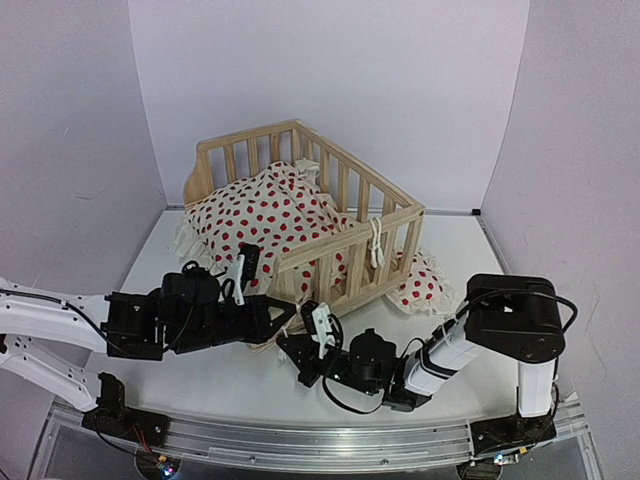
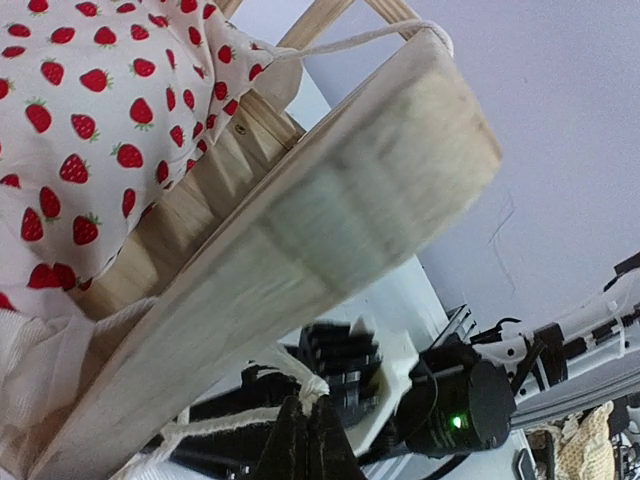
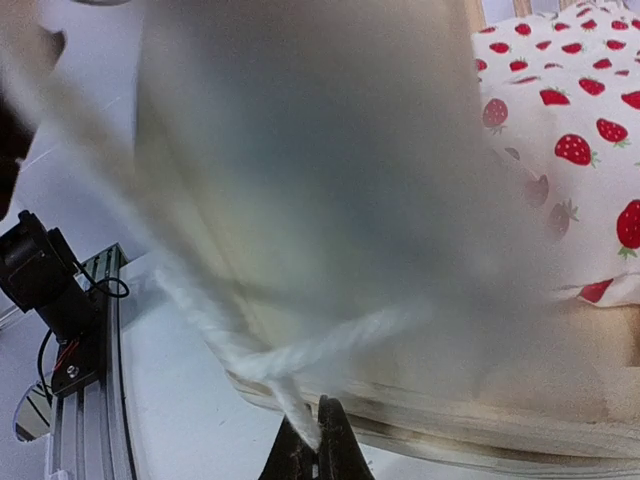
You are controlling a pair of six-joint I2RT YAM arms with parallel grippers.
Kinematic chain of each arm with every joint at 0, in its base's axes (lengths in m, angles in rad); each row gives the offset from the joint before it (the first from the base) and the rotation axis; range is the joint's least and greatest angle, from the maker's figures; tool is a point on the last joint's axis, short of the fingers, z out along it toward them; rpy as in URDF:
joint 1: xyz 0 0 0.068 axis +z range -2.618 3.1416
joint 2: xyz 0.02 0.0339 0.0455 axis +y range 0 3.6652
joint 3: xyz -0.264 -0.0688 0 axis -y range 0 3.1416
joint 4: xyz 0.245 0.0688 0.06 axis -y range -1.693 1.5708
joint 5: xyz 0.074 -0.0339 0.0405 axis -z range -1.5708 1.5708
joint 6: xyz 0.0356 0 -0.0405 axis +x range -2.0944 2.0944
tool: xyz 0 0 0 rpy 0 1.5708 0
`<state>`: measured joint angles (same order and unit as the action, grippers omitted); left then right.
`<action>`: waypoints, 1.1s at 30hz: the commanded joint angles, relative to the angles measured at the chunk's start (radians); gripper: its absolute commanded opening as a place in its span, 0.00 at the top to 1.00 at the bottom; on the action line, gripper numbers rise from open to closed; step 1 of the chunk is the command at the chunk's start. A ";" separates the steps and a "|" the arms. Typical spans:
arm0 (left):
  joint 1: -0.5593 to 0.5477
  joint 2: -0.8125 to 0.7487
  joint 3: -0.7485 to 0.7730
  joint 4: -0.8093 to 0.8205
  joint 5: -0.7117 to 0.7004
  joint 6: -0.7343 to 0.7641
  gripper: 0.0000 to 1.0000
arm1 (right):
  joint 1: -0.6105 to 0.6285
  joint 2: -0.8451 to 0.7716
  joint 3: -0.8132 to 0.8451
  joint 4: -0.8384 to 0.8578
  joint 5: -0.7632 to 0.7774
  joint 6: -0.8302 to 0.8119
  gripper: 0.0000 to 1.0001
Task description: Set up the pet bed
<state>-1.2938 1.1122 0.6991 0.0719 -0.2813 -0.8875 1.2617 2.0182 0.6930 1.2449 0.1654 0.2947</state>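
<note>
The right pincer (image 3: 320,445) pinches a white tie string (image 3: 262,364) at its tips. The left pincer (image 2: 305,440), fingers pressed together, nips another cord. The pet bed (image 1: 350,235) stands directly ahead of both, with its cushion (image 1: 265,210) inside.

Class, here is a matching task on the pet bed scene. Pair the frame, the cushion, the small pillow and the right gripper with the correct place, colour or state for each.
Things:
1. frame
2. cushion
3. small pillow
4. right gripper

Descriptions:
a. shut on a white tie string
b. on the table, outside the rails
c. light wood, slatted
d. lying inside the rails

Pairs: 1-c, 2-d, 3-b, 4-a
</note>
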 commanded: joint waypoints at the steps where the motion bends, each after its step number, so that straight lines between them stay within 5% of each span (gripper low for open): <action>1: 0.003 0.088 0.141 0.048 -0.018 0.235 1.00 | 0.076 0.055 0.035 0.134 0.118 -0.073 1.00; 11: 0.006 0.239 0.288 -0.043 -0.232 0.351 1.00 | 0.107 0.244 0.193 0.137 0.210 -0.073 1.00; 19: 0.004 0.312 0.360 -0.049 -0.252 0.386 1.00 | 0.133 0.331 0.297 0.039 0.191 -0.100 1.00; 27: 0.005 0.368 0.376 -0.066 -0.317 0.339 1.00 | 0.145 0.303 0.270 -0.065 0.235 -0.099 1.00; 33: 0.003 0.275 0.298 -0.066 -0.213 0.328 1.00 | 0.136 0.171 0.095 -0.062 0.401 -0.129 1.00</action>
<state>-1.3041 1.4300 1.0077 -0.1108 -0.6151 -0.5724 1.3975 2.2498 0.8944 1.3899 0.4900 0.2108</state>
